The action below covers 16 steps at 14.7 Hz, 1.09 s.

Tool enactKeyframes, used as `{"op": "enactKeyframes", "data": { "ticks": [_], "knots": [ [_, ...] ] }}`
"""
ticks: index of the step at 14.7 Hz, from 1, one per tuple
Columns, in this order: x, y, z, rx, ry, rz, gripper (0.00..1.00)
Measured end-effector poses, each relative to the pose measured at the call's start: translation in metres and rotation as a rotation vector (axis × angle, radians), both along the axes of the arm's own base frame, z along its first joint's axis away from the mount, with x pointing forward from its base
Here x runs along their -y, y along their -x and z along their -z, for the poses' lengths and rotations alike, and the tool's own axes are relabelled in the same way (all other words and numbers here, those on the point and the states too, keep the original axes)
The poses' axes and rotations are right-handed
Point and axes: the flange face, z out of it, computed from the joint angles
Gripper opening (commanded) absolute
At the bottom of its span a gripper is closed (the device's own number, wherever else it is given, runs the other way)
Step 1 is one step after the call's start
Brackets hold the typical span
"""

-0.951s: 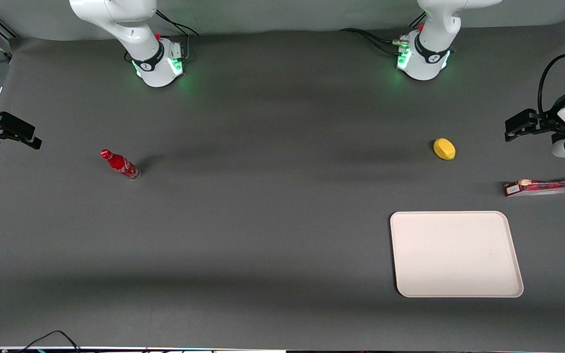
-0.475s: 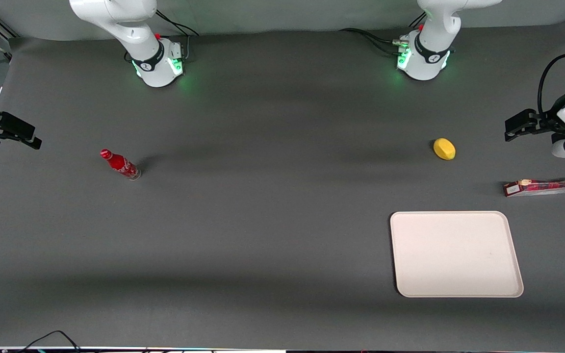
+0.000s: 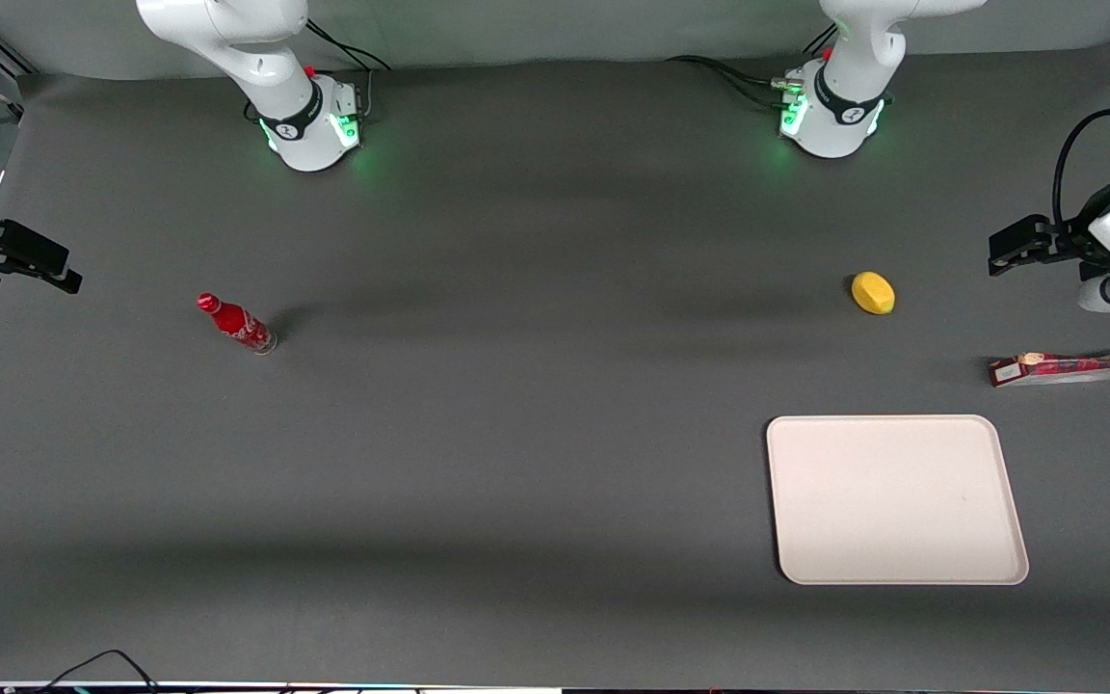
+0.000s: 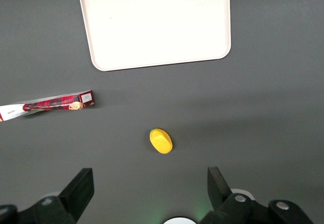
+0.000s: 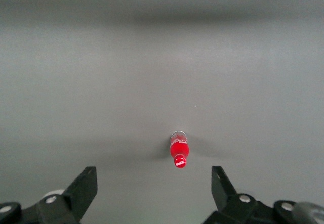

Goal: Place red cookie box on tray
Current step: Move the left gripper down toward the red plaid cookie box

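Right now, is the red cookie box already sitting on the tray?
No, the red cookie box lies on the table apart from the tray, and the open gripper hangs high above the lemon, holding nothing.

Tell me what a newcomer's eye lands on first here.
The big cream tray stands out against the dark table, lying bare nearer the front camera than the yellow lemon. The red cookie box lies beside it at the working arm's end, apart from it. The gripper hangs open, high above the lemon, holding nothing.
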Motion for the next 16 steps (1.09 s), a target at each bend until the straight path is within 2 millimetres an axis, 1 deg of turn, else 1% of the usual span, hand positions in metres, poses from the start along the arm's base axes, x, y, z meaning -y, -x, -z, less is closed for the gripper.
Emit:
{"op": "enactKeyframes", "data": {
  "ticks": [5, 7, 8, 9, 11, 14, 16],
  "knots": [
    [-0.005, 0.004, 0.002, -0.036, -0.007, 0.034, 1.0],
    [-0.014, 0.005, 0.003, -0.055, -0.033, 0.077, 1.0],
    [-0.023, 0.005, 0.004, -0.061, -0.04, 0.103, 1.0],
    [-0.038, 0.005, 0.005, -0.068, -0.041, 0.126, 1.0],
    [-0.08, 0.006, 0.012, -0.084, -0.024, 0.175, 1.0],
    [-0.156, 0.008, 0.031, -0.066, -0.005, 0.305, 1.0],
    [-0.207, 0.014, 0.052, -0.069, 0.017, 0.449, 1.0]
  ]
}}
